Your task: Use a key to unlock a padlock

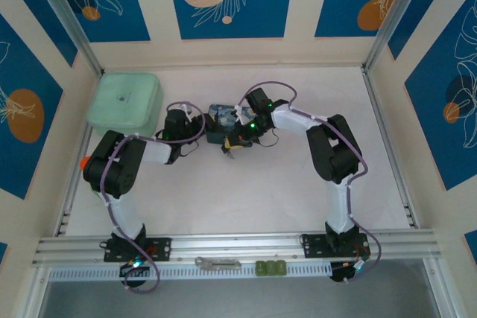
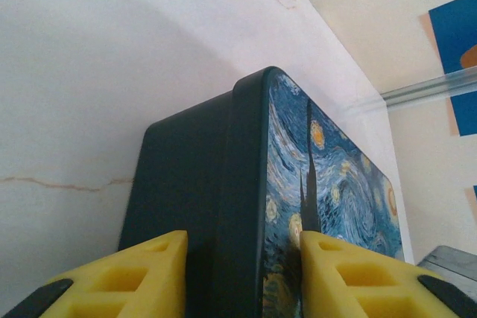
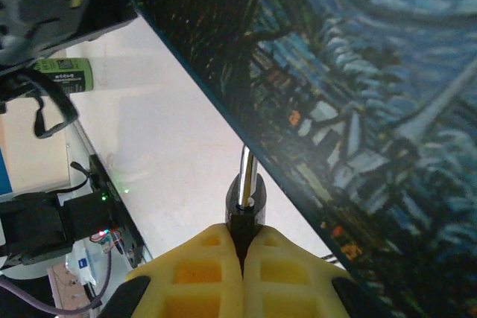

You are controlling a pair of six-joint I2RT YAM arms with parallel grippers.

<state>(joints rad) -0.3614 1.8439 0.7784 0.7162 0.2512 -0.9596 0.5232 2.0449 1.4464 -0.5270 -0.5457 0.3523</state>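
The key [image 3: 244,208], a small dark head with a silver shaft [image 3: 247,163], is at the edge of the blue-and-yellow starry-night tin [image 3: 358,94]. My right gripper [image 3: 243,234] is shut on the key's head, and the shaft rises from its yellow fingertips to the tin's edge. My left gripper [image 2: 242,258] is shut on the tin [image 2: 223,154], one yellow finger [image 2: 134,273] on its dark side and the other on its painted lid. From above, the tin [image 1: 221,117] stands mid-table between the left gripper [image 1: 200,126] and the right gripper [image 1: 237,136]. The key is in view.
A pale green square container [image 1: 125,100] sits at the back left. On the front rail lie a grey metal tool [image 1: 218,263] and green blocks [image 1: 270,267]. A small green-labelled cylinder [image 3: 65,74] lies on the table near the left arm. Side walls stand close.
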